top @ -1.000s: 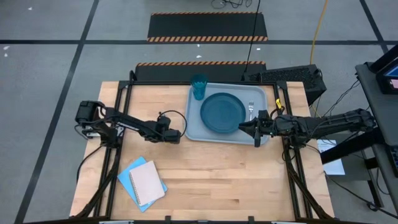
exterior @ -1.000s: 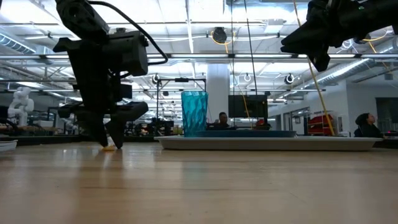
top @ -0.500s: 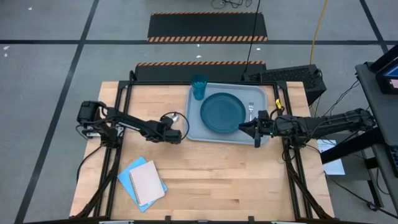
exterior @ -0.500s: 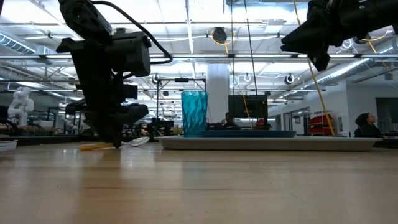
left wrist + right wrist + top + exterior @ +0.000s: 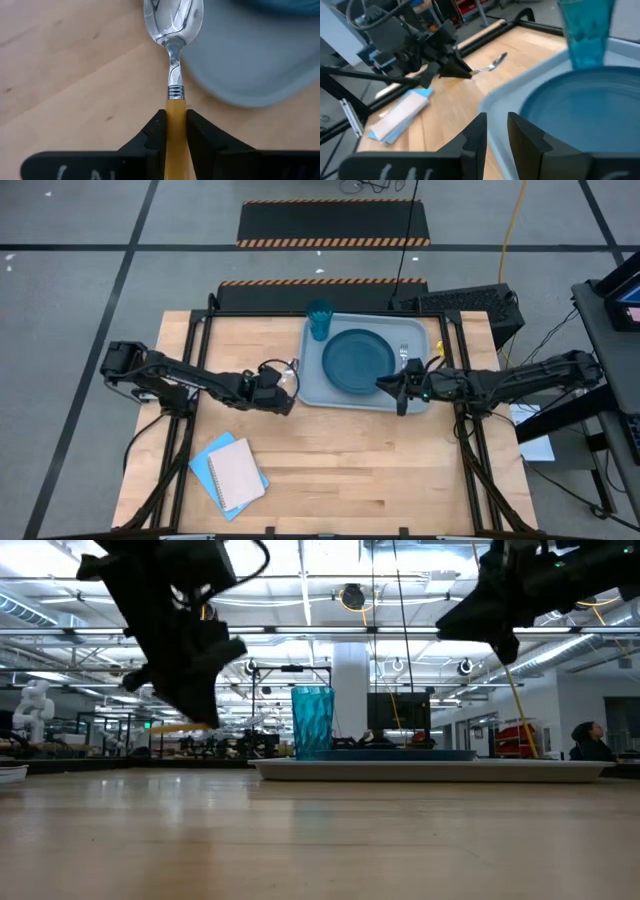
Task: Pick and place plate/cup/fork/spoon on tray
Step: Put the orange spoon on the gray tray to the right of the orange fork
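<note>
My left gripper (image 5: 277,386) is shut on the spoon (image 5: 173,30), which has a silver bowl and an orange-yellow handle, above the wood just left of the grey-blue tray (image 5: 312,394). The teal plate (image 5: 358,360) lies on the tray. The cup (image 5: 320,320) stands upright in the tray's far left corner. The fork (image 5: 404,358) lies on the tray right of the plate. My right gripper (image 5: 388,388) hovers over the plate's near right rim, empty, with a narrow gap between its fingers. My left gripper pinches the spoon's orange-yellow handle (image 5: 175,107) between its two fingers, close to the metal neck. The spoon runs straight out ahead of the fingers, its bowl (image 5: 173,17) toward the tray. It is lifted clear of the table (image 5: 178,727).
Blue and white notebooks (image 5: 232,472) lie at the table's near left. The tray's raised rim (image 5: 495,105) is just beyond the spoon's bowl. Bare wood lies along the near side of the table and to the left of the tray.
My left gripper has risen from the table with the spoon. Half a second ago the spoon lay flat on the wood; now it is lifted clear, near the tray's left rim. My right gripper has shifted a little toward the table's left, over the plate's edge.
</note>
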Available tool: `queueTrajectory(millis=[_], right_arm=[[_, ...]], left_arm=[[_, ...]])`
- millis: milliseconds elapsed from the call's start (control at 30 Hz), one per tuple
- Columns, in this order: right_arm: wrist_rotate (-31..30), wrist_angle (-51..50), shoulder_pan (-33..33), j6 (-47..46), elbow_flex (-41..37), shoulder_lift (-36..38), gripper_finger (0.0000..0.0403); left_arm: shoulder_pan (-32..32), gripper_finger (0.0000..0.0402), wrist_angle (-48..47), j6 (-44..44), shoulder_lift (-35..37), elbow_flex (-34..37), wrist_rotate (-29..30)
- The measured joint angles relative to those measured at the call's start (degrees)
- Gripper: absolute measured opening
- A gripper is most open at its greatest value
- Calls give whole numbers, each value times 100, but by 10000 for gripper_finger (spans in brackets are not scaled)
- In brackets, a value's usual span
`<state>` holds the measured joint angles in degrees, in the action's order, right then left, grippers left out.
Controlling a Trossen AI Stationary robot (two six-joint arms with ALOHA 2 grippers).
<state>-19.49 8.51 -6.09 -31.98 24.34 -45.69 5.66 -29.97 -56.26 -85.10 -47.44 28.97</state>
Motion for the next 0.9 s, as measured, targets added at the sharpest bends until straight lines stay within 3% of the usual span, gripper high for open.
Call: queueTrajectory(millis=[300,500,700,900], right_arm=[[48,2134,-2,607,0,-1268,68],[604,3440,-9,783,2,-1992,68],[888,4533,-45,871,83,-2553,79],[733,4654,-79,950,553,-3084,106]], left_arm=[[314,61,2186,1376,492,-2,562],[367,62,3970,2610,480,-4,667],[508,62,4873,3486,480,-7,686],[622,62,5422,4006,325,-9,707]])
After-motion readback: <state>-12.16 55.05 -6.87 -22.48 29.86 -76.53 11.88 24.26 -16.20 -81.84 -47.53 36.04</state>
